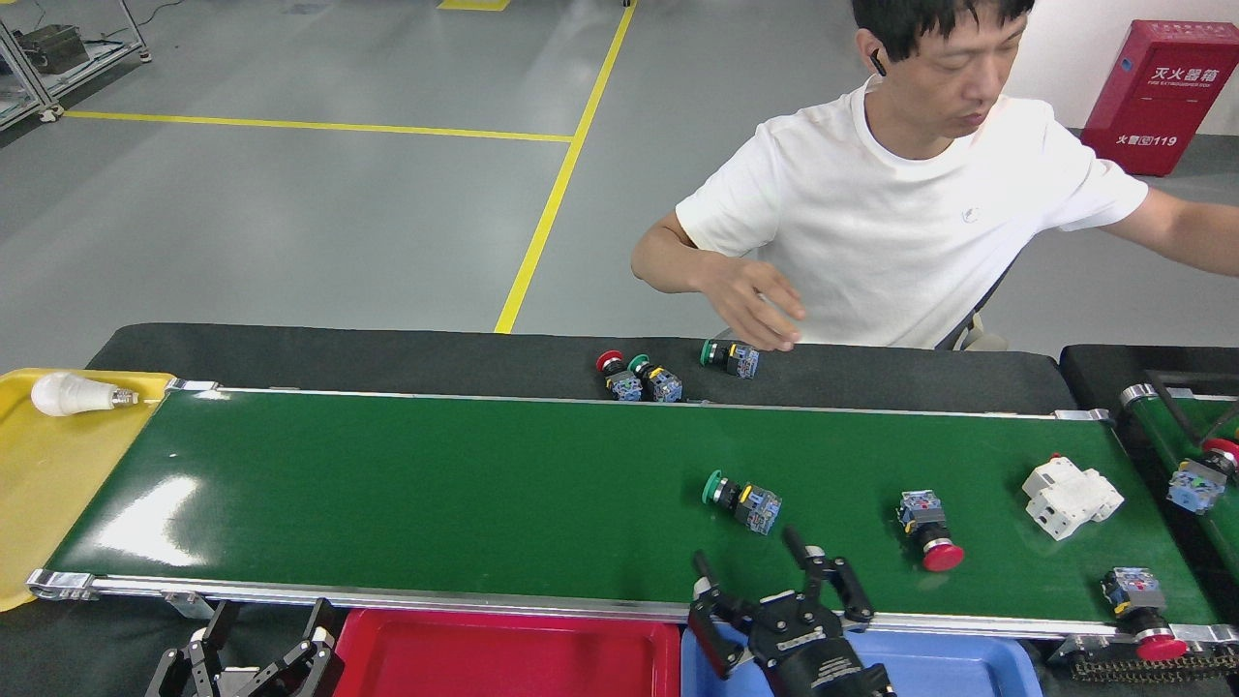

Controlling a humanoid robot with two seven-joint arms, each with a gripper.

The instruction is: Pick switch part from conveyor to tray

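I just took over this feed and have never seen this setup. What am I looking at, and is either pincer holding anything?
This one view comes from the robot's head, looking down at the conveyor. The right pincer is open and empty, just short of a green-capped switch. The left pincer rests low by the red tray; it is open and empty. Also on the belt: two red-capped switches and a white breaker. A person sits opposite.
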